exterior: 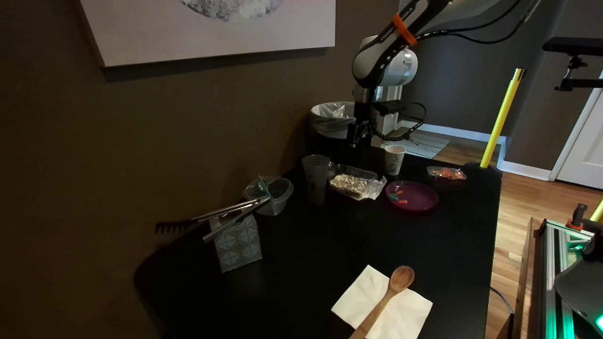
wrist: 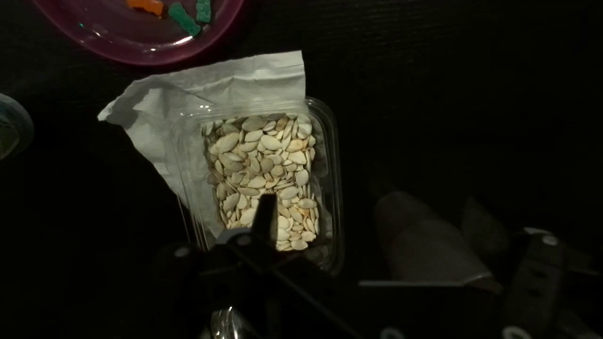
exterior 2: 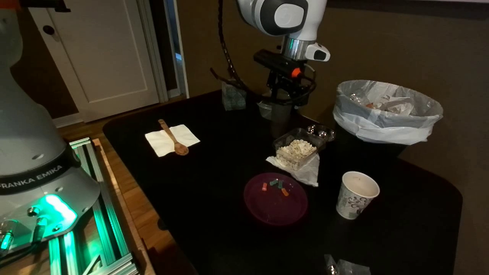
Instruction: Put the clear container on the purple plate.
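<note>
The clear container is a low see-through rectangular tub [exterior: 351,181] filled with pale seeds. It stands on a white napkin in both exterior views [exterior 2: 296,152] and fills the middle of the wrist view [wrist: 264,174]. The purple plate [exterior: 412,196] lies beside it and holds a few orange and green candies; it also shows in an exterior view [exterior 2: 275,208] and at the top of the wrist view [wrist: 141,54]. My gripper [exterior: 359,139] hangs above the table, higher than the tub, with its fingers apart and nothing between them [wrist: 400,216]. One finger covers part of the seeds.
A tall grey cup [exterior: 316,181] stands close beside the tub. A round grey bowl [exterior: 278,193], tissue box [exterior: 238,247] and tongs [exterior: 235,214] lie beyond. A paper cup [exterior 2: 355,198], lined trash bin [exterior 2: 386,122], candy packet [exterior: 446,173] and wooden spoon on a napkin [exterior: 388,296] are around.
</note>
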Tool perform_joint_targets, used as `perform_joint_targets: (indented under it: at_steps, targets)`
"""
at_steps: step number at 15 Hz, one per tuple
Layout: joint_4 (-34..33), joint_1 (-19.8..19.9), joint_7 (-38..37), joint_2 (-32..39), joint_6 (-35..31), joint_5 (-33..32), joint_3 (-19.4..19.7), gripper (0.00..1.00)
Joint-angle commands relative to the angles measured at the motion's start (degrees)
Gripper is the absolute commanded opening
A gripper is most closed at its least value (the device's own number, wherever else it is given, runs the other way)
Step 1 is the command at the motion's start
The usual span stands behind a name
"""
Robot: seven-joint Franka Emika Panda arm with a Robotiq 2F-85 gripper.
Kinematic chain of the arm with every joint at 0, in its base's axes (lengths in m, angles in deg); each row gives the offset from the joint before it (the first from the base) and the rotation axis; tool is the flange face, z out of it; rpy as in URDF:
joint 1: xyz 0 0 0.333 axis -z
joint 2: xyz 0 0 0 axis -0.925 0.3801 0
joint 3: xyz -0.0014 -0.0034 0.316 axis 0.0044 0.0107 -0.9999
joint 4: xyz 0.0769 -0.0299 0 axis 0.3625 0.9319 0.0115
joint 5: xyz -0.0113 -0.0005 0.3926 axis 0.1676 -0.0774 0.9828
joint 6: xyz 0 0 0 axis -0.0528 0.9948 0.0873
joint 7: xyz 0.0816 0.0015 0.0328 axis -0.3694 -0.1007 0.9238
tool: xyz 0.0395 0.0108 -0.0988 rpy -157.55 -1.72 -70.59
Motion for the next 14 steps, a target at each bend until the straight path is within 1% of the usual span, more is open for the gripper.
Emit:
perform_joint_targets:
  at_steps: [1,4,5,8,11,12,13,14]
  targets:
    - [0.7,0.5,1.6,1.4,-4.9,1.7,-1.2,1.0]
    - [1.4,0.3,2.7,4.6,-13.9,0.1,-1.7,1.0]
    - [1.4,0.7,3.3,5.8,-16.0,0.3,-2.2,1.0]
    - [1.2,1.3,3.1,9.0,-20.8,-0.3,-2.8,1.0]
    - [1.0,1.9,2.8,11.8,-23.2,-0.8,-3.4,1.0]
    - [0.9,1.9,2.4,12.8,-24.3,-1.0,-3.4,0.97]
    - [0.6,2.0,2.1,13.8,-25.1,-1.0,-3.6,0.9]
    - [0.2,2.2,2.1,14.7,-25.4,-1.0,-3.9,0.89]
